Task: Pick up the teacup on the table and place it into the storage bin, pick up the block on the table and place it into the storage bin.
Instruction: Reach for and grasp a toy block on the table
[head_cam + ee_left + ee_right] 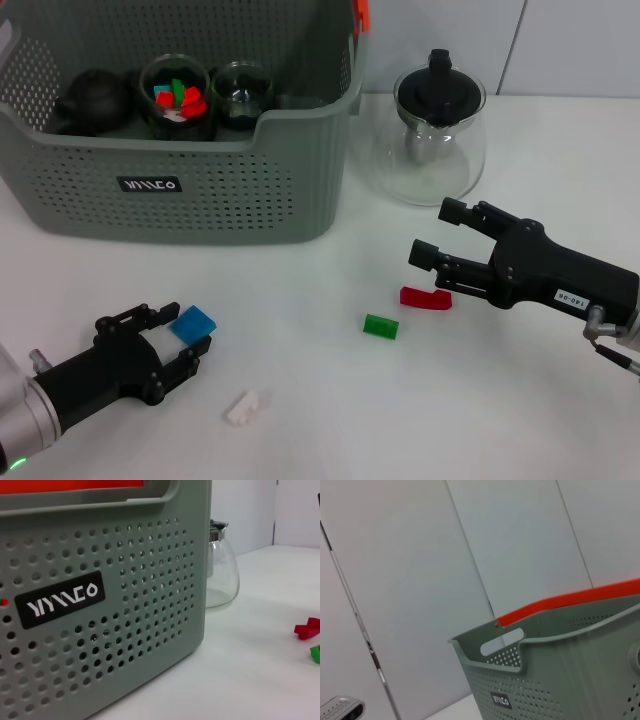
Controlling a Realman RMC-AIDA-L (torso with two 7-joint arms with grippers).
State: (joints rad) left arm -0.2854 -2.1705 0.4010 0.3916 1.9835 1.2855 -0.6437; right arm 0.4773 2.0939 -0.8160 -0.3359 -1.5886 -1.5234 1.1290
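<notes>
Head view
- Storage bin (190, 190): upper left of the frame, standing on the white surface (320, 400); holds a dark teapot (90, 100) and two glass teacups (175, 95), one with red and green pieces inside.
- Left hand (178, 345): lower left, fingers spread around the blue block (193, 323), which lies between the fingertips; contact cannot be confirmed.
- Key relation: the blue block sits at the left hand's tips, directly below the bin's front wall in the frame. Judged: the carry runs up-frame over the rim.
- Right hand (432, 240): right centre, released, hovering well above the red block (425, 298); the green block (380, 326) lies to its lower left.
- White block (245, 407): bottom centre, nearer the left hand.
- Glass teapot (437, 130): upper right, outside the bin.

Left wrist view
- Bin wall with black label (60, 600): fills the left of the frame.
- Red and green blocks: at the right edge.
- Own fingers: not shown.

Right wrist view
- Bin rim and handle cutout (502, 642): lower right.
- Orange strip (570, 600): behind the rim.
</notes>
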